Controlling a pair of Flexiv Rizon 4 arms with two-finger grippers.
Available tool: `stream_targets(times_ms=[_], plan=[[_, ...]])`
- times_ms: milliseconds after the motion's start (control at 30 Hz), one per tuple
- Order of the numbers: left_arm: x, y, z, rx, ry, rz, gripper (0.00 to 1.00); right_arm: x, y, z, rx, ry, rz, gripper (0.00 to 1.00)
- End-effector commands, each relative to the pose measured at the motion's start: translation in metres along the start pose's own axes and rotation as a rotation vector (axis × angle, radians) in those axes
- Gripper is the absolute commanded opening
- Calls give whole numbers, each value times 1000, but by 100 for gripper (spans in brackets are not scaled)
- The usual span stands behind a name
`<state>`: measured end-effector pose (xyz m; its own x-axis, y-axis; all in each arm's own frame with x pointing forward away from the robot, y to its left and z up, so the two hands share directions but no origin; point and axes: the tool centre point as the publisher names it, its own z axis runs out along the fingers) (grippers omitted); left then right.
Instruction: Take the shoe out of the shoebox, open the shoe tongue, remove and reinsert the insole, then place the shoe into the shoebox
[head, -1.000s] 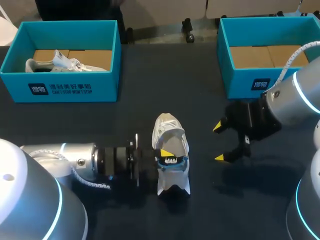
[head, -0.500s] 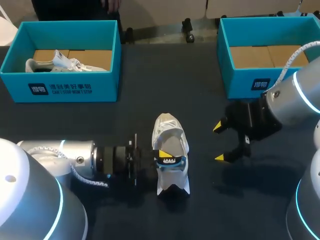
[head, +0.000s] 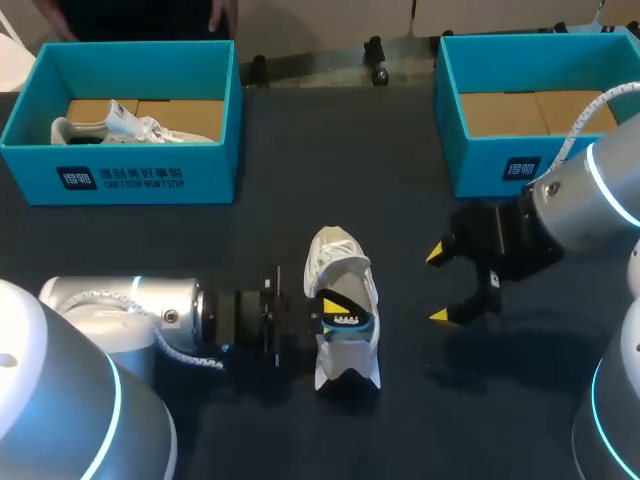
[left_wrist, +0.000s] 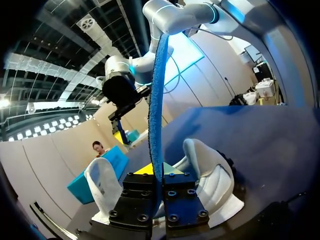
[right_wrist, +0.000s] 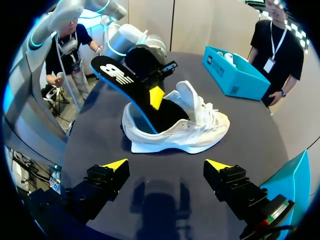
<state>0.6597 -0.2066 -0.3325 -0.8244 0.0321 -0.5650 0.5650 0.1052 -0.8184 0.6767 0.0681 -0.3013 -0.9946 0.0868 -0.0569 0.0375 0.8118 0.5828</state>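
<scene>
Your white mesh sneaker (head: 343, 300) is already out of its box and is sitting upright on the dark table (head: 270, 230), tongue pulled open. Your left gripper (head: 325, 308) is reaching in from the sneaker's side, its jaws closed tight on the edge of the black foam insole with a blue underside (right_wrist: 125, 82). The insole's toe end is sitting inside the sneaker and its heel end is sticking up out of the opening. I am judging this as mid-insole step; whether it is coming out or going back in, I cannot tell. Your right gripper (head: 440, 285) is hovering well apart on the sneaker's other side, jaws wide and holding nothing. Seating the insole and boxing the sneaker are remaining. The empty teal cardboard shoebox (head: 480, 165) is waiting beyond the sneaker, past the right gripper.
</scene>
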Motion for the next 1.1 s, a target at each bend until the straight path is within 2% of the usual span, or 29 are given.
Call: stream_targets(times_ms=[33, 67, 100, 167, 200, 300, 400, 467, 567, 600, 633, 667, 700, 1100], plan=[[-2, -8, 1, -3, -7, -2, 4, 1, 0, 1, -2, -3, -1, 100], [-3, -10, 0, -1, -9, -2, 27, 1, 0, 1, -2, -3, -1, 100], [-3, -13, -1, 5, -13, -3, 44, 1, 0, 1, -2, -3, -1, 100], [-3, -17, -3, 12, -14, 3, 71, 1, 0, 1, -2, -3, -1, 100], [-4, -19, -4, 15, -15, 2, 77, 1, 0, 1, -2, -3, -1, 100], [-5, -25, -6, 24, -16, 4, 71, 1, 0, 1, -2, -3, -1, 100], [-5, -32, -8, 38, -11, 14, 62, 1, 0, 1, -2, -3, -1, 100], [-5, -36, -8, 43, -7, 19, 53, 1, 0, 1, -2, -3, -1, 100], [-4, -38, -8, 47, -2, 20, 45, 1, 0, 1, -2, -3, -1, 100], [-4, -37, -8, 47, 3, 21, 36, 1, 0, 1, -2, -3, -1, 100], [-3, -35, -8, 42, 10, 22, 20, 1, 0, 1, -2, -3, -1, 100], [-2, -34, -8, 41, 11, 22, 13, 1, 0, 1, -2, -3, -1, 100], [-2, -33, -7, 39, 15, 22, 0, 1, 0, 1, -2, -3, -1, 100], [0, -9, -3, 2, 48, 47, 0, 1, 0, 1, -2, -3, -1, 100]])
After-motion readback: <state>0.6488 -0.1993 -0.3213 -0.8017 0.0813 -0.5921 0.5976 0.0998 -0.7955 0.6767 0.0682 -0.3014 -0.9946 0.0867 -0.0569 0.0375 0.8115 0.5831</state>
